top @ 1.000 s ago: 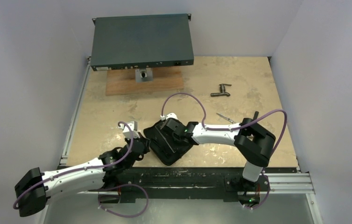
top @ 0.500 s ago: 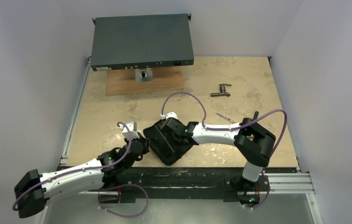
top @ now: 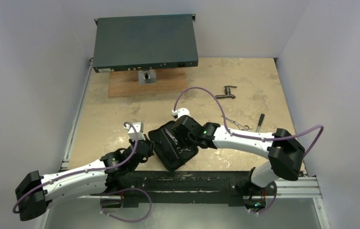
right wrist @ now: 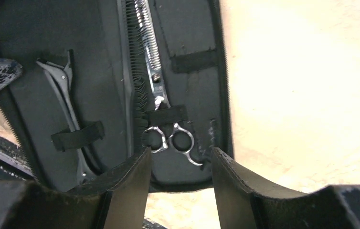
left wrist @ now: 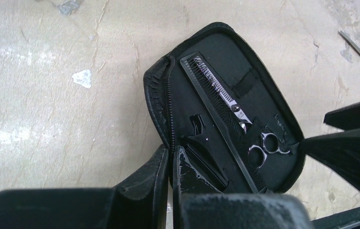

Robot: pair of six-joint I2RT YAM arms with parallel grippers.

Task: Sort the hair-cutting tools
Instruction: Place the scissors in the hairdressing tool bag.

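Observation:
A black zip case [top: 165, 155] lies open near the table's front edge. Inside it a slim black comb [right wrist: 131, 71] lies beside silver scissors [right wrist: 155, 81] tucked under a strap, and a thin black clip [right wrist: 64, 90] sits under another strap. My left gripper [left wrist: 172, 164] is shut on the case's zipped left edge [left wrist: 161, 102]. My right gripper [right wrist: 180, 160] hangs open just over the case's near end, with the scissors' rings [right wrist: 174, 139] beyond its fingertips and nothing between them. A second pair of scissors [top: 236, 124] lies on the table to the right.
A small dark-handled screwdriver [top: 260, 121] lies right of the loose scissors, and a dark T-shaped fitting [top: 226, 92] lies farther back. A dark flat metal box [top: 144, 42] rests over a wooden board [top: 147, 87] at the back left.
My right gripper has opened and drawn up off the case, its elbow swinging right. The scissors in the case now show. The left gripper has kept its hold.

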